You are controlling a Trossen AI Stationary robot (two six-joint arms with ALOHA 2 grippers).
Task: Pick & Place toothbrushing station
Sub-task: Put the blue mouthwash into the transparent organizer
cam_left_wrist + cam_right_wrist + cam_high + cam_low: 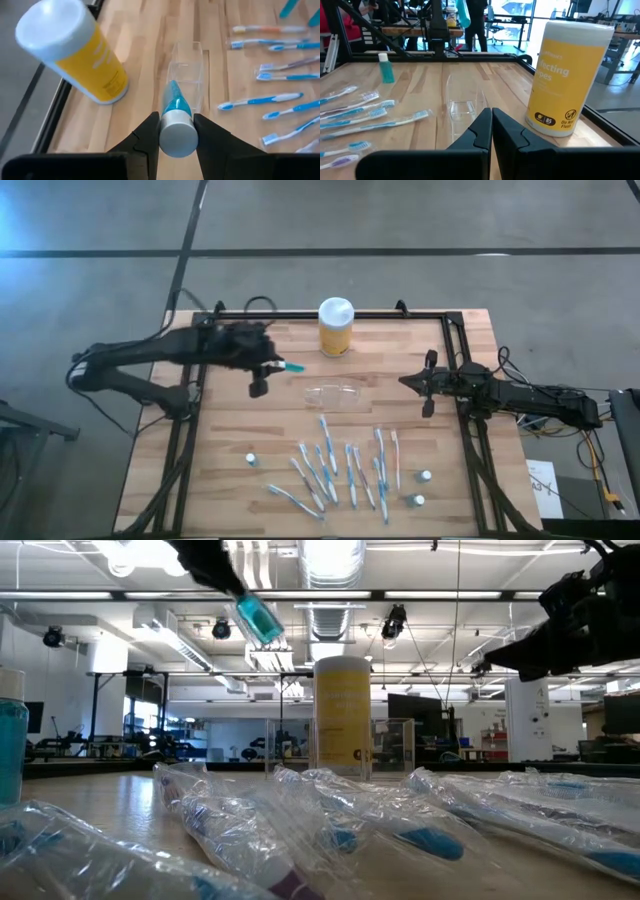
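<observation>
We list: left gripper [176,131] above the table's far left part, clamped on one blue white-capped tube [175,122]. Right gripper [491,125], fingers closed and empty, at the right edge. One clear holder [335,395] mid-table on open wood. About ten toothbrushes [340,470] along the near edge; three small capped pieces [425,477]; one yellow jar [335,327] at the far edge.

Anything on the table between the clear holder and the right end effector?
No. In the high view only bare wood separates the clear holder from the shut right end effector; the right wrist view agrees.
</observation>
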